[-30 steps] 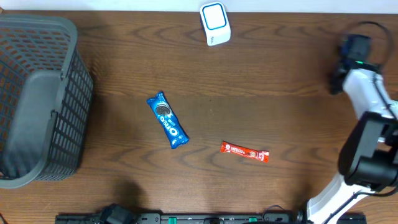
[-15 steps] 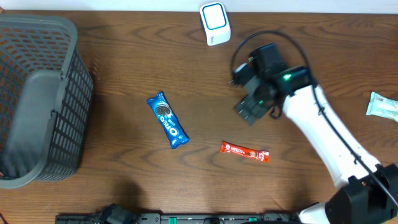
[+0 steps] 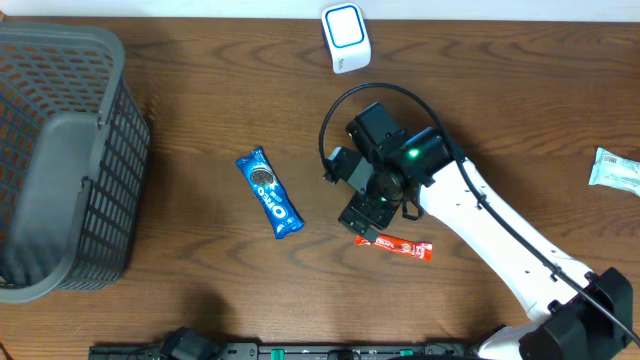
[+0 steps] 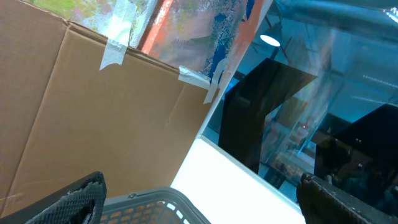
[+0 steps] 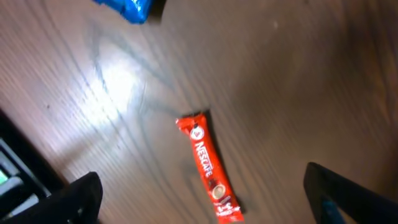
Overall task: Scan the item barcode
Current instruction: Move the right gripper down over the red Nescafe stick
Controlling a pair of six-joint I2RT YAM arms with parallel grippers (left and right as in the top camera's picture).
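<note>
**Wood-grain table, right gripper hanging open over the Nescafé stick**

The brown wooden table (image 3: 180,100) is filling the overhead view. A grey mesh basket (image 3: 60,150) is sitting well apart from the right fingers, at the table's left edge. Its rim is also showing between the left fingers (image 4: 81,199). The white right arm (image 3: 500,230) is reaching in from the lower right corner. The right gripper (image 3: 362,212) is hanging above the wood with its fingers (image 5: 84,196) spread wide, clasping nothing. The left gripper (image 4: 202,186) is facing a cardboard box (image 4: 93,112) and is standing equally wide, gripping nothing. A blue Oreo pack (image 3: 270,193) is lying flat near the right fingers, on their basket side. The white-and-blue barcode scanner (image 3: 346,38) is standing beyond the right gripper at the far table edge, well apart from it. The red Nescafé stick (image 5: 208,167) is lying flat on the table beneath the gap between the right fingers. No finger appears to be touching it. A pale packet (image 3: 614,168) is lying well apart on the fingers' other side, at the right edge.
</note>
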